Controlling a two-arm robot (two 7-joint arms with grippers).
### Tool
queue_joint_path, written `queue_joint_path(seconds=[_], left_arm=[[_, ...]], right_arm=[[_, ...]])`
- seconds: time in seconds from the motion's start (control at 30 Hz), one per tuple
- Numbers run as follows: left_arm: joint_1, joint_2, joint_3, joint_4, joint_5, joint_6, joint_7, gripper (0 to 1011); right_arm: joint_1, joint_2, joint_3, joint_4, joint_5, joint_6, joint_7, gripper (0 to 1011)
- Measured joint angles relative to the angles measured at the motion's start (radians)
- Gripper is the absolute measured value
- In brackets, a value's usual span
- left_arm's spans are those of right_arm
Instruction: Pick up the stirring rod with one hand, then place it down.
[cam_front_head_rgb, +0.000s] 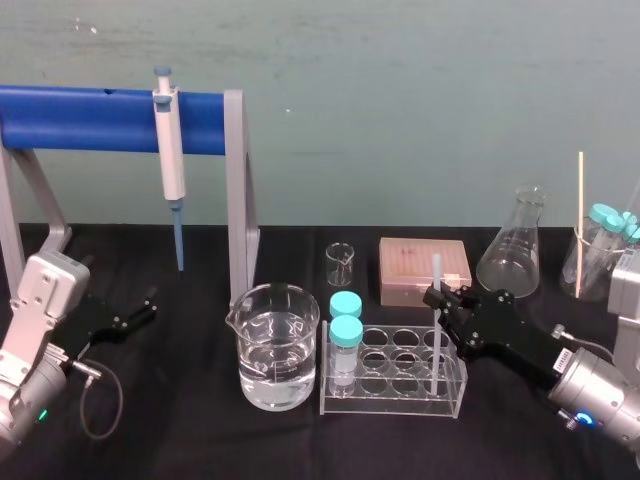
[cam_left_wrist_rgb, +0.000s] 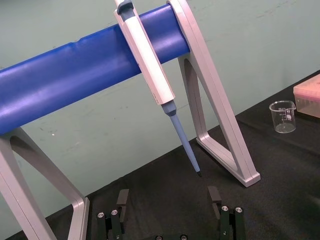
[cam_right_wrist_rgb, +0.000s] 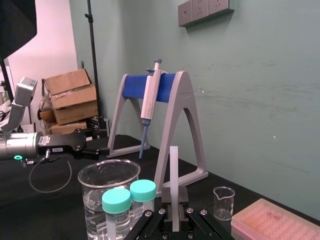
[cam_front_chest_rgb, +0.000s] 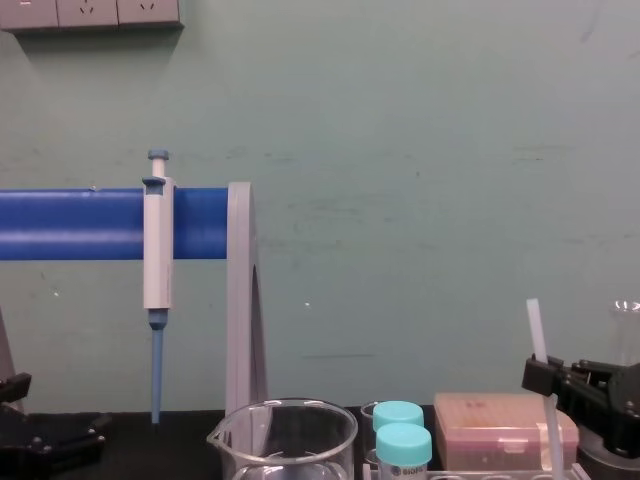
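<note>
The stirring rod (cam_front_head_rgb: 436, 270) is a thin white translucent stick standing upright, its lower part down inside a right-hand hole of the clear tube rack (cam_front_head_rgb: 395, 385). My right gripper (cam_front_head_rgb: 437, 298) reaches in from the right and is shut on the rod about a third of the way down. In the right wrist view the rod (cam_right_wrist_rgb: 174, 170) rises straight from between the pads of that gripper (cam_right_wrist_rgb: 174, 200). From the chest view the rod (cam_front_chest_rgb: 537, 325) sticks up above the black jaws. My left gripper (cam_front_head_rgb: 150, 303) rests at the far left, open and holding nothing, its fingers (cam_left_wrist_rgb: 122, 197) spread wide.
A water-filled beaker (cam_front_head_rgb: 278, 345) stands left of the rack, with two teal-capped tubes (cam_front_head_rgb: 346, 330) in the rack's left end. Behind are a small beaker (cam_front_head_rgb: 340, 262), a pink box (cam_front_head_rgb: 424, 270) and a conical flask (cam_front_head_rgb: 515, 245). A pipette (cam_front_head_rgb: 170, 160) hangs on the blue stand (cam_front_head_rgb: 90, 118).
</note>
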Motion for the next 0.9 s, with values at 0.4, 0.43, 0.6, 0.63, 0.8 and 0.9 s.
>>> queue_joint_path(seconds=[0.4, 0.43, 0.6, 0.63, 0.8, 0.9], left_arm=[[0.000, 0.000, 0.000, 0.000, 0.000, 0.000, 0.000, 1000], [0.000, 0.000, 0.000, 0.000, 0.000, 0.000, 0.000, 1000], [0.000, 0.000, 0.000, 0.000, 0.000, 0.000, 0.000, 1000], [0.000, 0.000, 0.000, 0.000, 0.000, 0.000, 0.000, 1000], [0.000, 0.000, 0.000, 0.000, 0.000, 0.000, 0.000, 1000], [0.000, 0.000, 0.000, 0.000, 0.000, 0.000, 0.000, 1000]], right_arm=[[0.000, -0.002, -0.003, 0.004, -0.013, 0.005, -0.010, 69], [0.000, -0.002, -0.003, 0.004, -0.012, 0.005, -0.009, 69], [0.000, -0.002, -0.003, 0.004, -0.011, 0.005, -0.009, 69], [0.000, -0.002, -0.003, 0.004, -0.011, 0.005, -0.009, 69], [0.000, -0.001, -0.003, 0.004, -0.011, 0.005, -0.008, 69], [0.000, -0.001, -0.003, 0.004, -0.010, 0.006, -0.008, 69]])
